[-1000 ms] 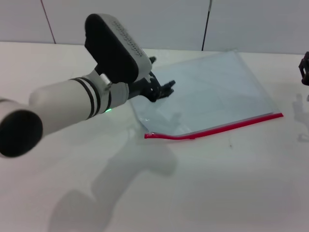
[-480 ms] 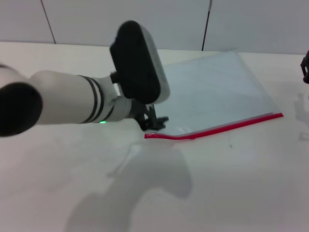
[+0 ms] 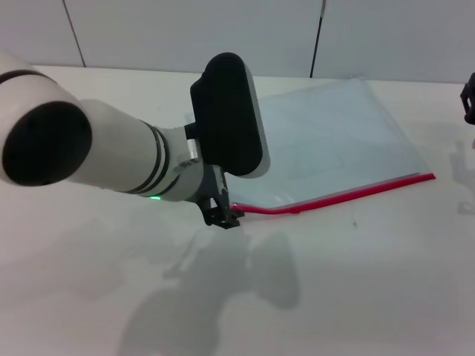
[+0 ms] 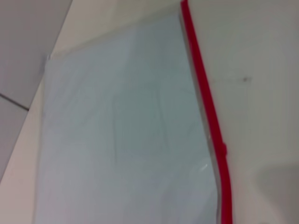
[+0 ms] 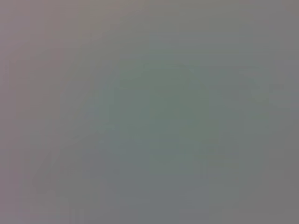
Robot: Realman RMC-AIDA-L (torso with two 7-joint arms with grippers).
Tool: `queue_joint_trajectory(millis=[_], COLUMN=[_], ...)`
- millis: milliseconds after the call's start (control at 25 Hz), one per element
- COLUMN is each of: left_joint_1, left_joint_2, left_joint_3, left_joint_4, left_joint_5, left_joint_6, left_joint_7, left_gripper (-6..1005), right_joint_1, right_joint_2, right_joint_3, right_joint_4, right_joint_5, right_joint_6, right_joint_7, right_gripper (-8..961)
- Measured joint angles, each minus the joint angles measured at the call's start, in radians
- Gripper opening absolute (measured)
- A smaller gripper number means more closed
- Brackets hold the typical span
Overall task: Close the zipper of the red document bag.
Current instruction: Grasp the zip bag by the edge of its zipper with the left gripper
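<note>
The red document bag (image 3: pixel 326 141) lies flat on the white table, a translucent pale blue-grey pouch. Its zipper (image 3: pixel 334 199) is a bright red strip along the near edge, running from the left corner up to the right end. The left wrist view shows the same pouch (image 4: pixel 121 130) and zipper (image 4: pixel 210 116) close up. My left gripper (image 3: pixel 223 216) sits low at the zipper's left end, just off the bag's near-left corner, its fingers in plain view below the arm's black housing. My right gripper (image 3: pixel 469 100) is only a dark sliver at the far right edge.
The white table (image 3: pixel 356 297) spreads in front of the bag, with the arm's shadow on it. A pale panelled wall (image 3: pixel 185 30) stands behind. The right wrist view is a blank grey field.
My left arm has swung from over the bag's left side down and toward me, bringing the gripper to the zipper's left end. The bag has stayed put.
</note>
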Motion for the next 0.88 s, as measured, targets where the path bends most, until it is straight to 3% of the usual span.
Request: queue_joint_trajectory(millis=[880], left_joint_1=[-0.071], left_joint_2=[-0.001], left_joint_3=[0.072], left_joint_4=[0.166], left_joint_5=[0.053], left_joint_6=[0.074], left_joint_7=[-0.048], left_gripper=[789], right_joint_1=[0.010], right_joint_2=[0.000], right_joint_3=[0.003], right_joint_4=[0.000], right_joint_5=[0.000], right_joint_6=[-0.012], right_joint_7=[0.000], right_gripper=[643])
